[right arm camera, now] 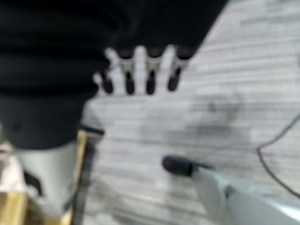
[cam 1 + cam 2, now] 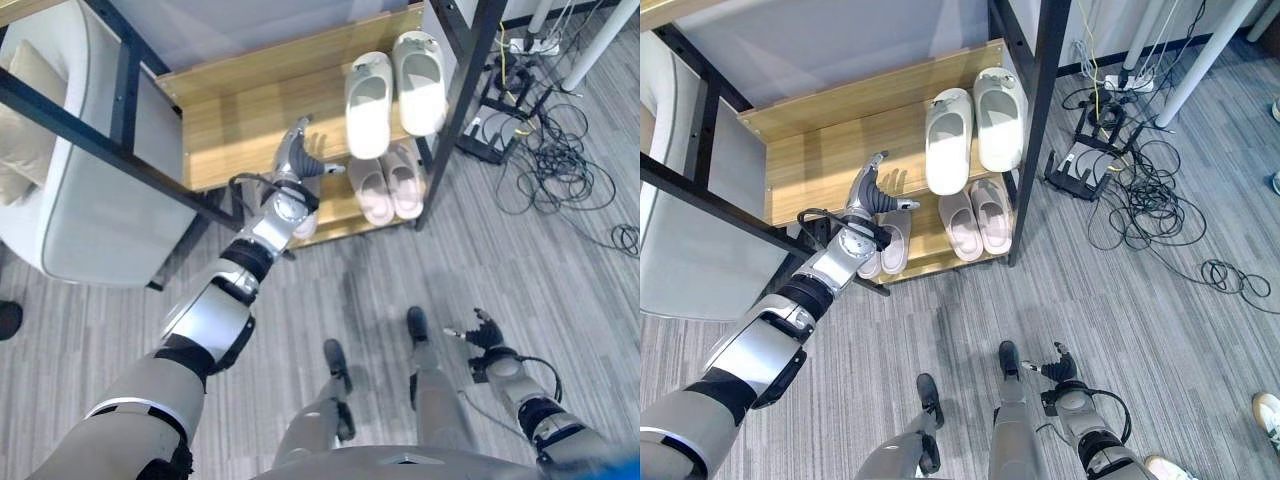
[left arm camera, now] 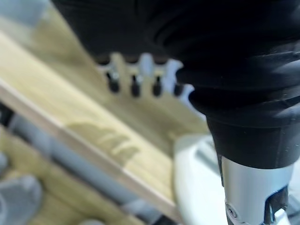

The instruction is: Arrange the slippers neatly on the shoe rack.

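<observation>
A black-framed shoe rack with wooden shelves [image 2: 230,120] stands ahead. A white pair of slippers [image 2: 392,92] lies side by side on the upper shelf's right end. Below it, on the lower shelf, sits a pinkish pair [image 2: 388,185]. Another pale pair [image 2: 887,245] lies further left on the lower shelf, partly under my left wrist. My left hand [image 2: 298,150] hovers open over the upper shelf, left of the white pair, its fingers [image 3: 135,85] straight and holding nothing. One white slipper [image 3: 199,183] lies close by. My right hand [image 2: 482,332] hangs open, low above the floor.
A pale upholstered seat [image 2: 90,200] stands left of the rack. Tangled cables [image 2: 555,150] and a power strip lie on the grey floor to the right, by white table legs [image 2: 600,40]. A person's light shoe [image 2: 1267,410] shows at the lower right.
</observation>
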You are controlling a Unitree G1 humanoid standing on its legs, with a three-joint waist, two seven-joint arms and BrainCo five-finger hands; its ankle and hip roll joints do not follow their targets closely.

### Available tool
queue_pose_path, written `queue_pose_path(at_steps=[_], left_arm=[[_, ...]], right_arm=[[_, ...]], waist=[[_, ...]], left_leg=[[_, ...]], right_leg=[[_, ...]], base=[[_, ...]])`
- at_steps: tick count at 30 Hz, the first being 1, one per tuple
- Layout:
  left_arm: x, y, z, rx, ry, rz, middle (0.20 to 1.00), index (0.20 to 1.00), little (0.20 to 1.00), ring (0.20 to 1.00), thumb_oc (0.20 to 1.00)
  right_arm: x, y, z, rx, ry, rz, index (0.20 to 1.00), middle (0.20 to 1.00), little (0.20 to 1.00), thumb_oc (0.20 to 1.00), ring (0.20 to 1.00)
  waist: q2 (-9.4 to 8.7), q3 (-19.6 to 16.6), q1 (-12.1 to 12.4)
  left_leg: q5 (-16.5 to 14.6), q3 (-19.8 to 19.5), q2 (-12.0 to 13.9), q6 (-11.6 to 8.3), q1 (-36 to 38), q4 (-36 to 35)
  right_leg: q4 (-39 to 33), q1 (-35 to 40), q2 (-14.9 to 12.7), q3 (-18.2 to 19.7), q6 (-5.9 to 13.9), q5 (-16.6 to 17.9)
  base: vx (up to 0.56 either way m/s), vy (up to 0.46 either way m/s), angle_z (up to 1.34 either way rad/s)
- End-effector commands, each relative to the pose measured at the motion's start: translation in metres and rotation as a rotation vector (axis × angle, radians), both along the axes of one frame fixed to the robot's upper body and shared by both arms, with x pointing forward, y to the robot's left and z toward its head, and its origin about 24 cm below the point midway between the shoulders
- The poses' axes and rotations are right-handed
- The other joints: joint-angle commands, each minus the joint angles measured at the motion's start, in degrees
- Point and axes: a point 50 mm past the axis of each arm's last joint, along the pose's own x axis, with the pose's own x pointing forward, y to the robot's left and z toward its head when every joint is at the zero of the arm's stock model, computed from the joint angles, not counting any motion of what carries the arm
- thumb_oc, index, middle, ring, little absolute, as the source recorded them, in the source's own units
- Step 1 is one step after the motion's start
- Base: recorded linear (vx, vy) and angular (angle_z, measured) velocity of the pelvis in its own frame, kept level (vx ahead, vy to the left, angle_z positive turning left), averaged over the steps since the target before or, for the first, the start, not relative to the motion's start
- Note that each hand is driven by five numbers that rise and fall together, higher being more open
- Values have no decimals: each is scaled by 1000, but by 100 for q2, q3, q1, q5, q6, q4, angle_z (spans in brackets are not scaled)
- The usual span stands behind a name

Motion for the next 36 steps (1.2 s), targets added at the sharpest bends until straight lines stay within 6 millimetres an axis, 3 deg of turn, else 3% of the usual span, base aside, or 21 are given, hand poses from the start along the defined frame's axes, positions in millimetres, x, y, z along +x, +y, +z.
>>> queue_pose_path(at_steps=[1, 6, 12, 21, 26, 36], left_arm=[[9, 21, 40, -23, -127, 79, 1000, 1000, 1000, 1000, 1000], [9, 15, 38, -44, -126, 76, 1000, 1000, 1000, 1000, 1000], [12, -10, 44, -77, -138, 54, 1000, 1000, 1000, 1000, 1000], [11, -39, 48, -198, -131, -18, 1000, 1000, 1000, 1000, 1000], [2, -67, 35, -284, -88, -107, 1000, 1000, 1000, 1000, 1000], [-7, -98, 17, -352, 0, -186, 1000, 1000, 1000, 1000, 1000]], right_arm=[[23, -7, 19, -44, -85, 9, 1000, 1000, 1000, 1000, 1000], [24, -9, 21, -62, -92, 11, 1000, 1000, 1000, 1000, 1000], [35, -11, 30, -95, -131, 20, 1000, 1000, 1000, 1000, 1000], [36, -13, 31, -96, -125, 16, 1000, 1000, 1000, 1000, 1000], [38, -11, 32, -87, -129, 15, 1000, 1000, 1000, 1000, 1000], [40, -13, 33, -97, -124, 15, 1000, 1000, 1000, 1000, 1000]], waist=[[-31, 559, 1], [-45, 600, -11], [-67, 718, -59], [-44, 804, -97], [23, 796, -98], [123, 767, -150]], left_leg=[[-581, -497, 163, -260, -357, 654], [-544, -508, 155, -258, -428, 627], [-477, -517, 152, -256, -594, 601], [-448, -527, 153, -242, -655, 620], [-470, -493, 151, -241, -615, 642], [-483, -445, 128, -232, -540, 617]], right_leg=[[671, 134, -246, 19, 368, -1001], [664, 44, -228, 42, 361, -970], [691, -174, -210, 109, 357, -919], [727, -248, -195, 139, 347, -925], [761, -227, -179, 184, 341, -946], [807, -234, -179, 252, 342, -968]], base=[[0, 0, 0], [-15, 6, -1], [-23, 0, -2], [0, -1, 0], [0, 0, 0], [1, 1, -1]])
